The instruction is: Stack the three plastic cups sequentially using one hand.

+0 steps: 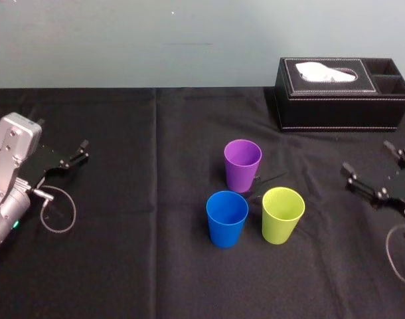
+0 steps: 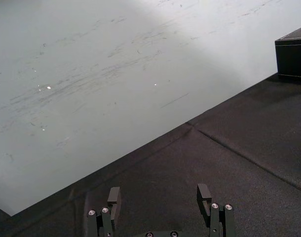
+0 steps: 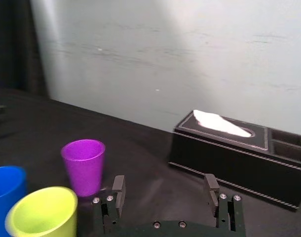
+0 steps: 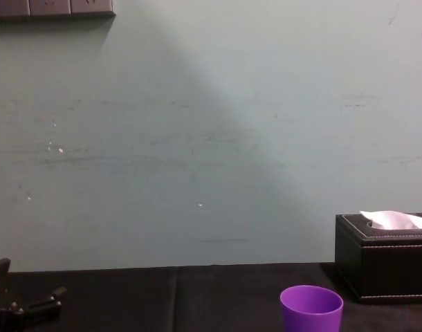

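I am seeing the three plastic cups standing upright and apart, mouths up, in a close triangle at mid-table: the purple cup behind, the blue cup and lime green cup side by side in front; nothing is nested yet. Spaced like this, I judge, each is offering a free rim to grip; smooth, thin-walled and tapering to the base, they should slide into one another. The right gripper is moving, nearest, out beyond the green one, flat black fingers spread wide and holding nothing; the left gripper is idling far off, likewise agape and empty. A stitched black tissue box is sitting behind.
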You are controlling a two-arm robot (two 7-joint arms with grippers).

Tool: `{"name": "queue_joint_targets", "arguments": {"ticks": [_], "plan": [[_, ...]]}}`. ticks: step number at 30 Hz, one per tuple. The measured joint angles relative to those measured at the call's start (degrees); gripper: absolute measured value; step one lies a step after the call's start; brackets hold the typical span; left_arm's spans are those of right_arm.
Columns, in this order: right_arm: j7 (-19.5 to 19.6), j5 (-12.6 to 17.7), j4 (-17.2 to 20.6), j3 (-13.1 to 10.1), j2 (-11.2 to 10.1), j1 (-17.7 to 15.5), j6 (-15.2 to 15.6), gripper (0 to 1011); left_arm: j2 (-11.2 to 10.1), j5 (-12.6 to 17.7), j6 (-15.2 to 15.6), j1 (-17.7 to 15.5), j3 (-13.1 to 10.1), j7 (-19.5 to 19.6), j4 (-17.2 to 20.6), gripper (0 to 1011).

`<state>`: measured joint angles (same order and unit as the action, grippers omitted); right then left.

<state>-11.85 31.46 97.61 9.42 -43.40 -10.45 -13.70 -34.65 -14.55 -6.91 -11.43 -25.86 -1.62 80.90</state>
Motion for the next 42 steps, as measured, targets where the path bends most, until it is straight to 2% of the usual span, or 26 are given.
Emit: {"name": "queue_joint_targets", "arguments": {"ticks": [5,6,9,16,28,42], "plan": [[-6.3,4.6,2.0,-3.2,-2.6,-5.5,-2.1,1003,0.0,0.0,0.0,0.0,0.0,0.0,0.0,1012],[-6.3,4.6,2.0,-3.2,-2.6,-5.5,-2.1,1003,0.0,0.0,0.0,0.0,0.0,0.0,0.0,1011],[-9.8,6.6,2.6,-4.6,-3.6,-8.3,-3.3,1003,0.0,0.0,0.0,0.0,0.0,0.0,0.0,1012],[-14.8,6.0,1.8,-4.5,-4.0,-11.0,-6.2,1003,0.0,0.0,0.0,0.0,0.0,0.0,0.0,1011],[-19.1,3.3,-0.7,-1.2,-1.7,-10.2,-6.6,1003,0.0,0.0,0.0,0.0,0.0,0.0,0.0,1011],[-21.1,1.7,-3.0,1.2,2.3,-5.5,-2.5,1003,0.0,0.0,0.0,0.0,0.0,0.0,0.0,1011]]}}
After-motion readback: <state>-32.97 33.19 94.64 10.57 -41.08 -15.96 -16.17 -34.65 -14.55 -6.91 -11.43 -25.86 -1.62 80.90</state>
